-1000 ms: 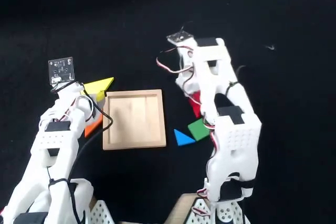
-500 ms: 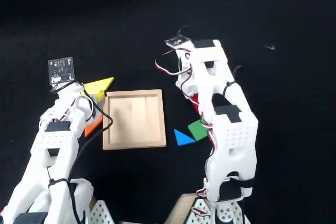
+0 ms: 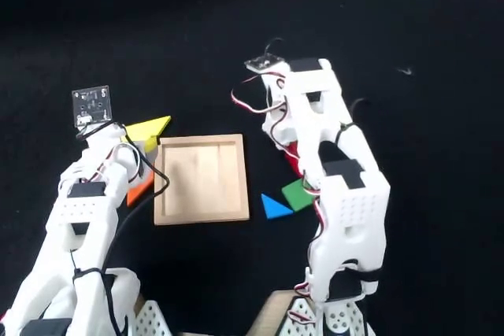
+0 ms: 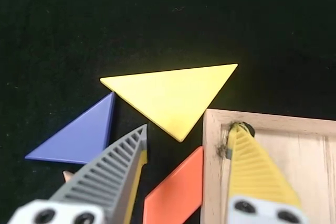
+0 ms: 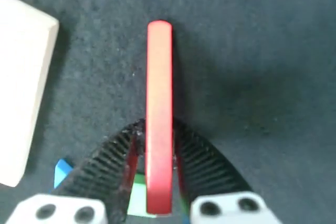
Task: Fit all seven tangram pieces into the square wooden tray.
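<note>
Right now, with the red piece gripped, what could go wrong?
The right gripper holds the red piece on edge; it may slip or land tilted in the tray. One finger of the open left gripper sits over the tray's corner and could block the drop or be bumped.

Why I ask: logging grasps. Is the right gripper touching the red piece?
Touching. The right wrist view shows the right gripper clamped on both faces of the red piece.

Bare wood tray (image 3: 201, 218), matt cloth (image 3: 433, 155)
</note>
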Tool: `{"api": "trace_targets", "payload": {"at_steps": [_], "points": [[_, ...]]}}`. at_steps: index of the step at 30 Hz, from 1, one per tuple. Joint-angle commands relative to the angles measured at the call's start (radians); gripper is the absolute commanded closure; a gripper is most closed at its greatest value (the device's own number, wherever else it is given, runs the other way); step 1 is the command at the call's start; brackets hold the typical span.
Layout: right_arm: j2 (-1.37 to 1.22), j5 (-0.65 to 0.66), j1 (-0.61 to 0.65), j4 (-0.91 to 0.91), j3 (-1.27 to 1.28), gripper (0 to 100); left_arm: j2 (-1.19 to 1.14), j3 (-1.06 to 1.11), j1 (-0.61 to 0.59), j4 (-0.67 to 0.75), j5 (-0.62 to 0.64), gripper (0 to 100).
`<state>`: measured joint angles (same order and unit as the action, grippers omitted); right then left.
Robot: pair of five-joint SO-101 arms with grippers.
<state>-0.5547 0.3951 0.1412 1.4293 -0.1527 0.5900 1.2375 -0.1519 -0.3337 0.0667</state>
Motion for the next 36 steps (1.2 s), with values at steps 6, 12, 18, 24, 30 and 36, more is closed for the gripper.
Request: {"api": "trace_targets", "payload": {"at_steps": [6,12,18,24,30,36], "points": [[0.102,0.003,0.015,0.018,-0.018,95.3,0.005,-0.018,0.008,0.02,0.003,75],[0.102,0.003,0.015,0.018,-0.022,98.6,0.005,-0.018,0.008,0.02,0.003,75],[0.102,0.003,0.014,0.02,-0.018,98.8,0.005,-0.018,0.007,0.02,0.003,75],[0.102,0.003,0.015,0.02,-0.016,98.8,0.005,-0.016,0.007,0.02,0.005,75],[0.168,0.003,0.015,0.029,-0.016,98.8,0.005,-0.015,0.005,0.014,0.003,75],[0.366,0.071,0.046,0.118,0.05,98.8,0.012,-0.015,-0.038,0.011,0.011,75]]}}
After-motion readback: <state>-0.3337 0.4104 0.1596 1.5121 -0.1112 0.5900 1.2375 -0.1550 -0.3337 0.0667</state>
